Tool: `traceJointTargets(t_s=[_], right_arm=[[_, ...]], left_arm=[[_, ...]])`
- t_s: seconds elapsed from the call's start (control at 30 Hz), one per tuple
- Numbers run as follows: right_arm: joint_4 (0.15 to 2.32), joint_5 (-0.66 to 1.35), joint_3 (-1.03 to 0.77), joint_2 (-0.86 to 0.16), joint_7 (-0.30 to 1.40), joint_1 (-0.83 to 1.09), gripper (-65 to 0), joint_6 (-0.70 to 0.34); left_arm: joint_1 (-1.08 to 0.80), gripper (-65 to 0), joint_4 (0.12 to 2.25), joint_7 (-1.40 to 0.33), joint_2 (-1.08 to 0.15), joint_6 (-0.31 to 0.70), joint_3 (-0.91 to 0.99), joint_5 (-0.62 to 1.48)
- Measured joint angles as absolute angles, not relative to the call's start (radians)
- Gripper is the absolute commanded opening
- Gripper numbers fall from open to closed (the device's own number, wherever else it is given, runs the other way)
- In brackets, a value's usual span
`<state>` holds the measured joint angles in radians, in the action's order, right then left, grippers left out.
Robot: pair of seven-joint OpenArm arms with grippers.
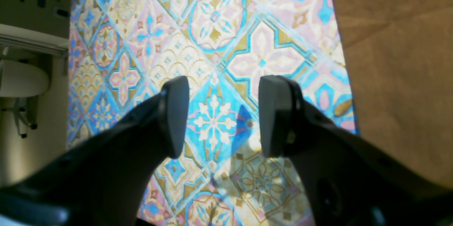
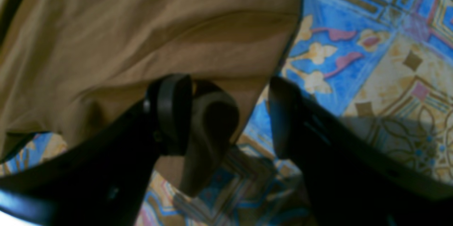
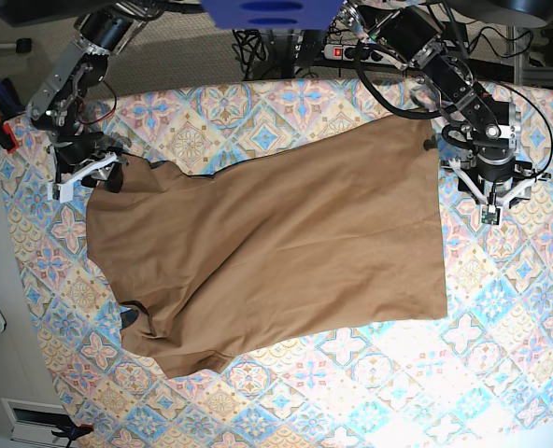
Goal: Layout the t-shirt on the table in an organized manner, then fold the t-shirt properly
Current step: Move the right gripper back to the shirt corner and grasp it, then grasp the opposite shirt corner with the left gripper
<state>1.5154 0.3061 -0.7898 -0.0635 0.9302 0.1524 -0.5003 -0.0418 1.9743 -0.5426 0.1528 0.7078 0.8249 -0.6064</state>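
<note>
T-shirt [image 3: 267, 252] lies spread but rumpled mid-desk [image 3: 398, 392], long axis running across the base view. One short edge lies just beside the left pincer [image 1: 223, 116], which hangs half open, empty, over bare desk. Right pincer [image 2: 226, 112] is at the opposite, sleeve end, jaws apart over cloth; whether it holds any, can't tell.

The base view looks straight down from high overhead on the whole table [image 3: 286, 392]. Each wrist view sits above the table, looking past its own fingers. The left wrist view shares the t-shirt [image 1: 400, 70] edge at scene right; the right wrist view, scene left.
</note>
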Motion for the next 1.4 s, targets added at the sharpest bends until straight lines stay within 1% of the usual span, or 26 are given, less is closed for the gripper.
traceJointTargets(t_s=[0.13,0.23,0.33,0.53,0.73,0.8,0.87,0.97,1.0,1.13,1.4], right_arm=[[1.525,0.307,-0.79,-0.058,0.944,0.157,-32.1,-0.497],[1.531,0.311,-0.79,-0.059,0.99,0.156,-32.1,-0.499],[1.538,0.305,-0.784,-0.04,0.984,0.155,-32.1,-0.486],[1.575,0.286,-0.656,-0.027,1.001,0.158,-32.1,-0.485],[1.575,0.292,-0.649,-0.025,1.001,0.157,-32.7,-0.487],[1.575,0.291,-0.649,-0.025,1.0,0.158,-36.7,-0.486],[1.574,0.292,-0.649,-0.025,1.007,0.159,-45.8,-0.487],[1.57,0.292,-0.65,-0.025,1.008,0.161,-62.5,-0.485],[1.57,0.292,-0.65,-0.025,1.013,0.162,-65.0,-0.485],[1.569,0.305,-0.672,-0.02,1.009,0.168,-65.0,-0.487],[1.568,0.311,-0.683,-0.019,1.016,0.173,-65.0,-0.49]], left_arm=[[-0.047,-34.4,1.974,-0.542,0.153,0.707,0.825,-0.606],[-0.047,-34.4,1.974,-0.542,0.153,0.707,0.825,-0.603],[-0.047,-34.4,1.974,-0.542,0.153,0.707,0.825,-0.606],[-0.056,-34.4,1.974,-0.542,0.152,0.708,0.825,-0.605],[-0.061,-34.4,1.974,-0.542,0.152,0.708,0.825,-0.604],[-0.061,-34.4,1.974,-0.542,0.153,0.707,0.825,-0.603],[-0.061,-34.4,1.974,-0.542,0.153,0.707,0.826,-0.604],[-0.061,-34.4,1.974,-0.542,0.153,0.708,0.826,-0.603],[-0.062,-34.4,1.974,-0.542,0.152,0.707,0.826,-0.603],[-0.117,-34.4,1.985,-0.542,0.153,0.709,0.823,-0.559],[-0.311,-33.7,2.0,-0.542,0.153,0.704,0.821,-0.235]])
